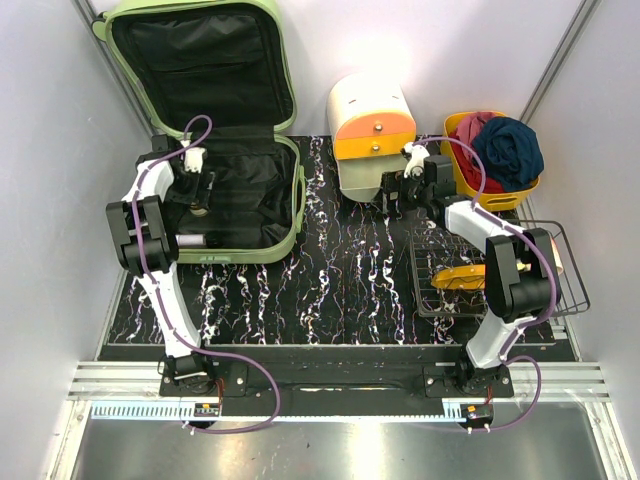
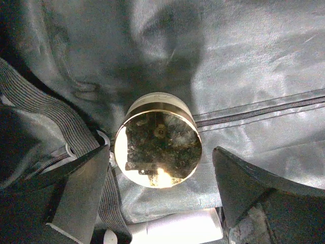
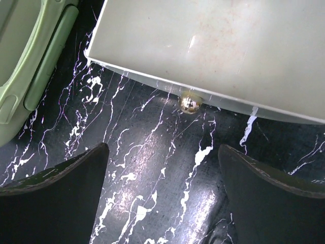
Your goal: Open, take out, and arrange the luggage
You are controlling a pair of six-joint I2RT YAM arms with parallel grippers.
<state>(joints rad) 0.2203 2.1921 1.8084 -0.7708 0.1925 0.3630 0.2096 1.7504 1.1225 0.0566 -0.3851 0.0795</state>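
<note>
Open hard-shell luggage (image 1: 245, 200): shell likely rigid and slick, lining limp; mirror-topped jar (image 2: 158, 145) inside, between parted fingers of left gripper (image 2: 160, 152), best gripped by its sides; right gripper (image 3: 162, 152) spread, empty.

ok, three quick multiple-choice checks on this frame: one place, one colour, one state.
1. Where is the left gripper?
A inside the luggage
B over the wire basket
C in the bin

2. What colour is the bin holding clothes?
A green
B orange
C white

3. How is the luggage's lid?
A zipped shut
B open, standing upright
C taken off

Answers:
1 A: its wrist view shows black lining and a gold-topped jar between open fingers.
2 B: its wall reads orange from above.
3 B: the lid stands behind the base, showing its inside.
</note>
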